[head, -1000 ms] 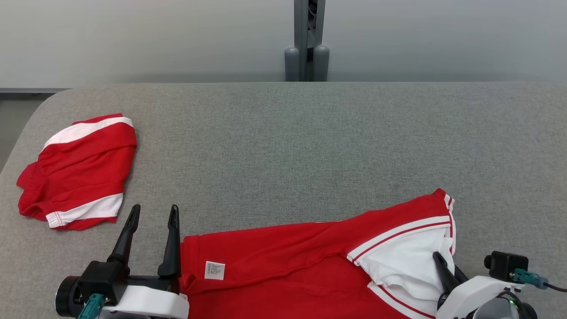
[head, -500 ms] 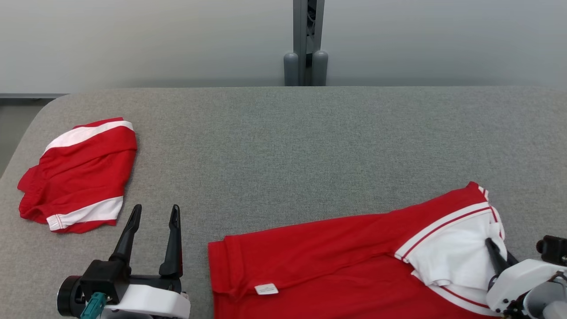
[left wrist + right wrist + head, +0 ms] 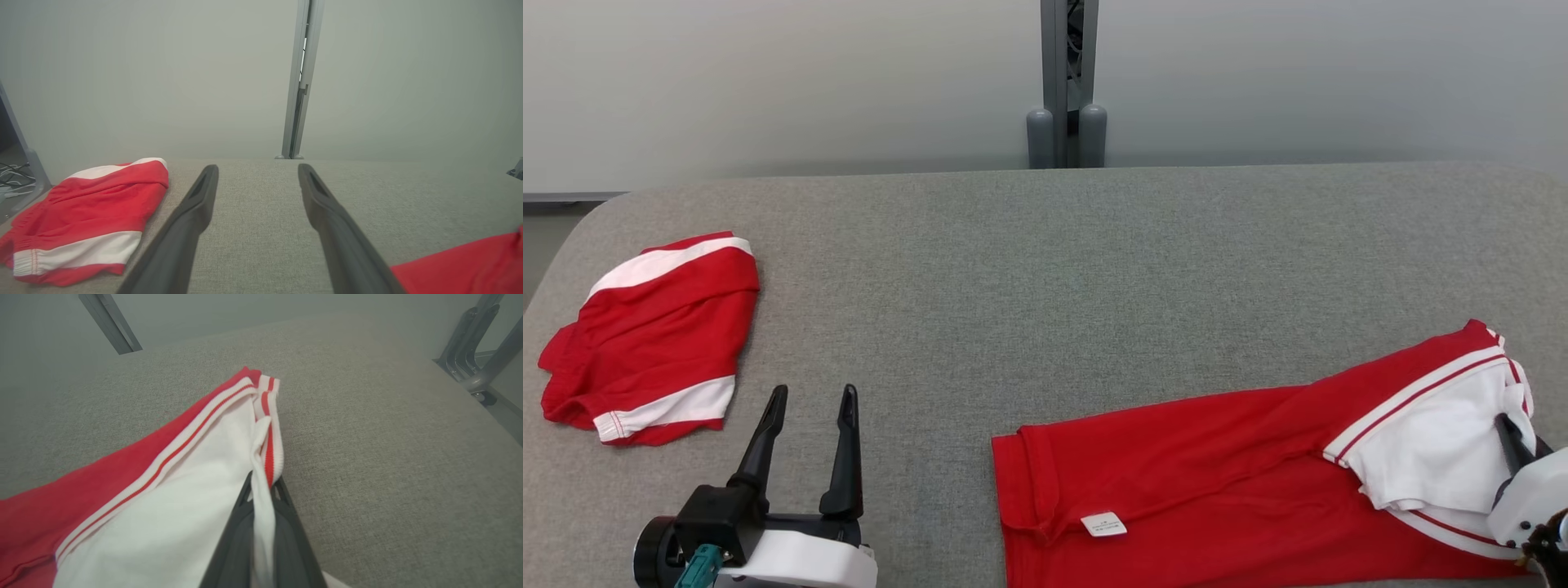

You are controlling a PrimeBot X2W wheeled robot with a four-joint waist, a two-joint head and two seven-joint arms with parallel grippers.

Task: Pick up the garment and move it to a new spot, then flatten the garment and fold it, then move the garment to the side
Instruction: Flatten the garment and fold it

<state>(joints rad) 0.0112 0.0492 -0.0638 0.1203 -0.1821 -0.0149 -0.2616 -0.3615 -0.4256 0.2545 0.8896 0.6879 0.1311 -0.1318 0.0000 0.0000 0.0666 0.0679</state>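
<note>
The left claw (image 3: 814, 394) low at left, jaws wide apart; the right claw (image 3: 263, 482) at far right, jaws tight together.

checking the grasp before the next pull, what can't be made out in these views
- Head view: the near edge of the red garment runs off the bottom of the picture, so its full outline is unknown.
- Head view: the print on the white label is too small to read.
- Right wrist view: white cloth drapes between the fingers of the right gripper, hiding how much fabric is pinched.
- Head view: that gripper is mostly cut off at the right edge.
</note>
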